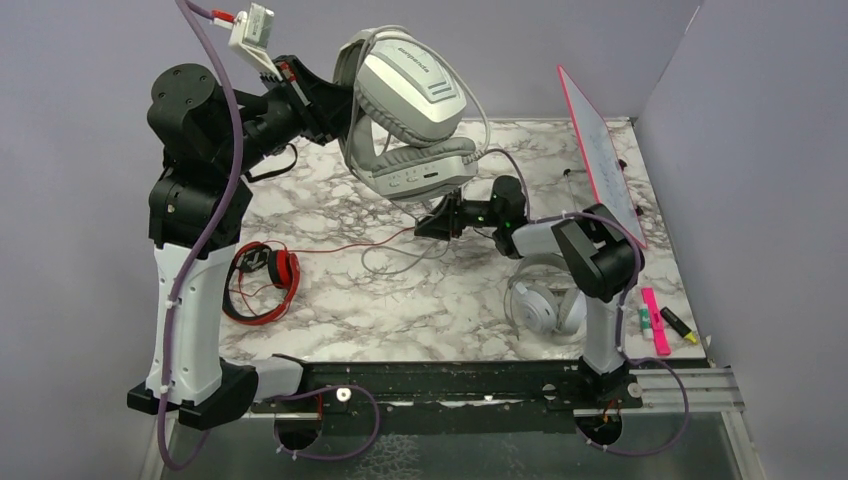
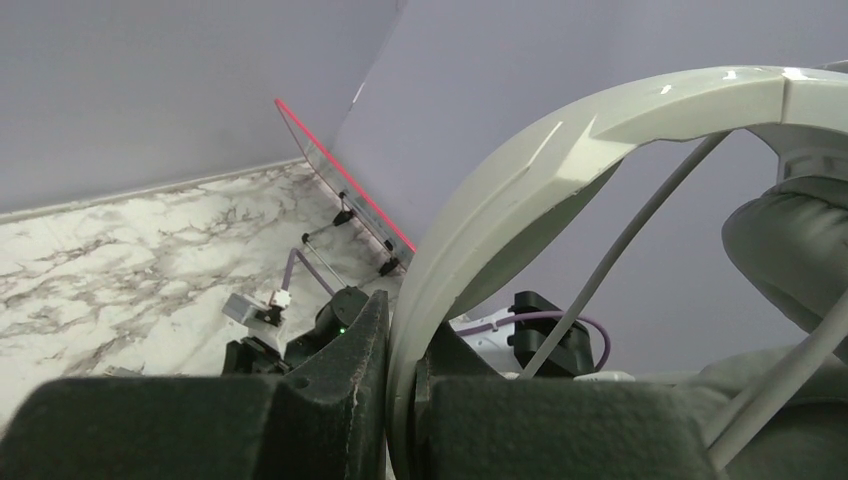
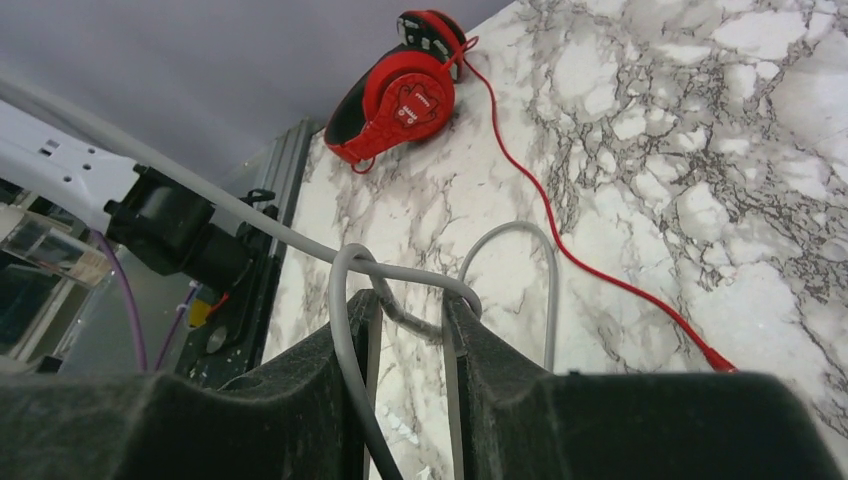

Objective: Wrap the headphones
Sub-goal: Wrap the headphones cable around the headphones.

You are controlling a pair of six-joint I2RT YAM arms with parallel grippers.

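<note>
L pincer point(image 2: 401, 405) clenched on curved band of glossy white-silver headphones point(image 1: 410, 85), aloft over marble-look table point(image 1: 330, 310); R pincer point(image 3: 410, 305) released, thin grey cable point(image 3: 200, 190) looping between fingers.

The top view looks down from behind the arms over the whole counter point(image 1: 440, 300). Each wrist view peers out close past its own jaws. The right wrist and top views share the red headphones point(image 3: 400, 100).
</note>
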